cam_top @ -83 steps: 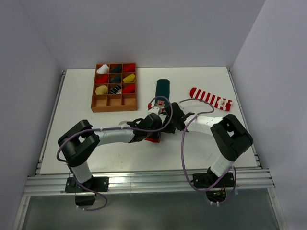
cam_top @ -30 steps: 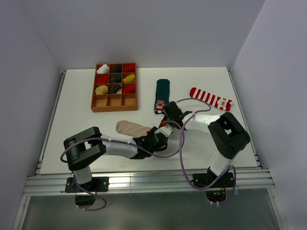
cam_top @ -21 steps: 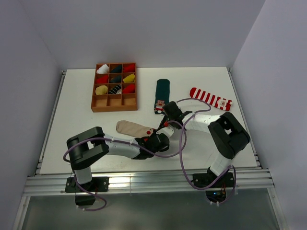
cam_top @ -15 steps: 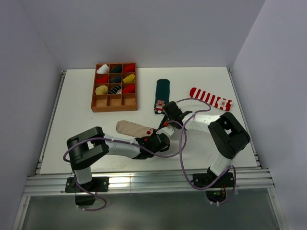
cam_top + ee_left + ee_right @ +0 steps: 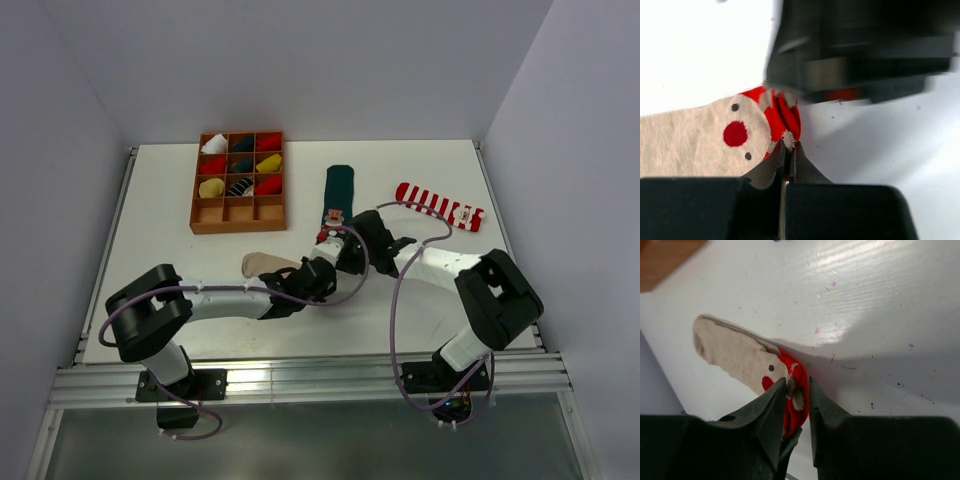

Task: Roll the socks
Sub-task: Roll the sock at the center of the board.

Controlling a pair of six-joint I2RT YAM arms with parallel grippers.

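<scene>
Beige sock (image 5: 695, 142), toe edge in left pincer (image 5: 787, 150), right pincer (image 5: 797, 386) parted astride

Bright, even overhead light washes the table (image 5: 180, 240) nearly pure white. Right of the beige sock (image 5: 735, 352), a glare streak and a soft grey shadow cross the tabletop. In the left wrist view, the dark arm (image 5: 865, 50) above that sock is smeared by blur.

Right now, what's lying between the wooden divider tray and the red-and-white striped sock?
The dark green sock lies flat between the tray and the striped sock, touching neither; the top view shows it.
</scene>
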